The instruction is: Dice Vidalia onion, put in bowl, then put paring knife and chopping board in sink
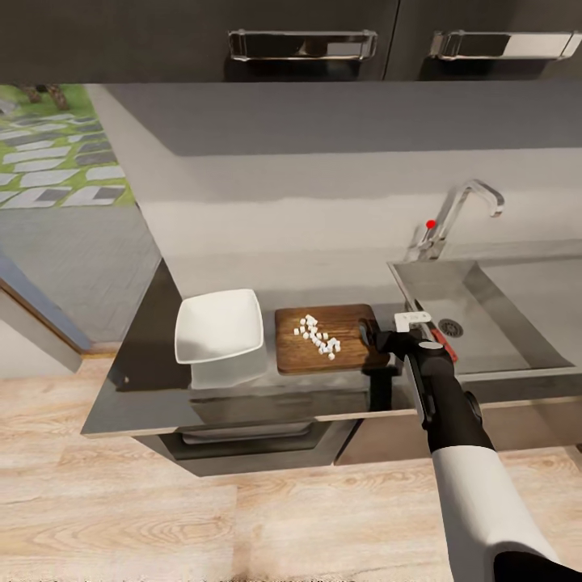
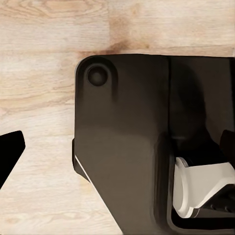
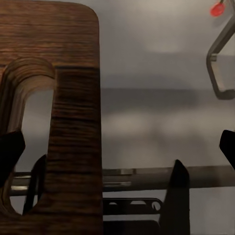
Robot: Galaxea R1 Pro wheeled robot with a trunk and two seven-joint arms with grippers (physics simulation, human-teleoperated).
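So the dicing was done: tiny white onion cubes [image 1: 318, 334] lay heaped on the chopping board [image 1: 339, 360], just beyond the right pincer [image 1: 373, 333], which hovered at the board's slotted end [image 3: 29, 127]. Its fingers looked spread apart in the wrist view, holding nothing. The white bowl [image 1: 219, 327] sat empty past the board on the worktop [image 1: 145, 388]; the sink [image 1: 493, 323] lay on the pincer's other side. Filling the bowl and sinking knife and board seemed left. I couldn't make out the knife.

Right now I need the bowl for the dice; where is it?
In the head view the bowl sits on the countertop, just left of the chopping board.
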